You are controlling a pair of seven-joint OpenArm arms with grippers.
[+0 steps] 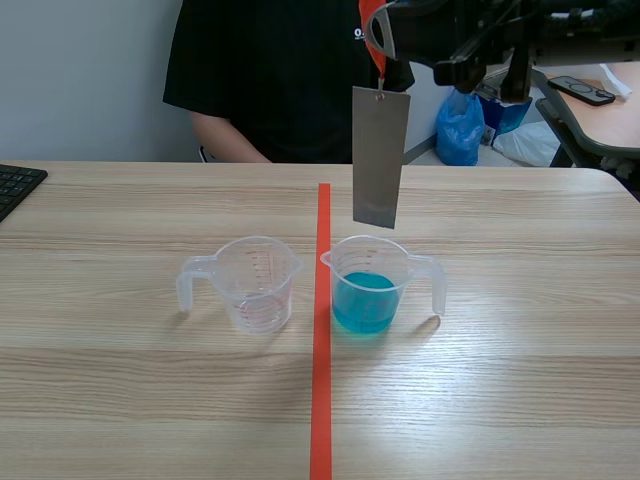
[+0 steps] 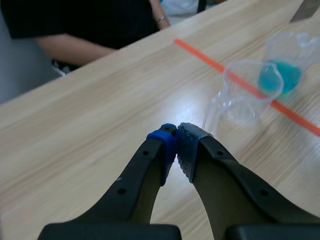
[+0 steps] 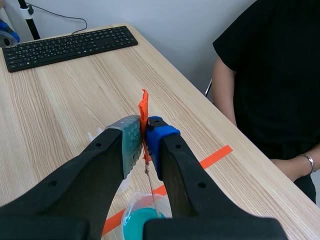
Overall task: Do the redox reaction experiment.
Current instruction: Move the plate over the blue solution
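A grey metal strip (image 1: 379,156) hangs from an orange ribbon (image 1: 374,40) above the clear cup of blue liquid (image 1: 367,287). My right gripper (image 3: 144,131), raised over that cup, is shut on the orange ribbon (image 3: 143,115); the blue liquid (image 3: 142,223) shows below its fingers. An empty clear measuring cup (image 1: 254,283) stands left of the red tape line. My left gripper (image 2: 176,142) is shut on nothing, hovering over bare table short of the empty cup (image 2: 244,92); the blue cup (image 2: 282,70) lies beyond it.
A person in a black shirt (image 1: 270,75) sits across the table. A black keyboard (image 1: 15,187) lies at the table's far left edge, seen too as the keyboard (image 3: 65,46) in the right wrist view. Blue bags (image 1: 462,128) sit beyond the table.
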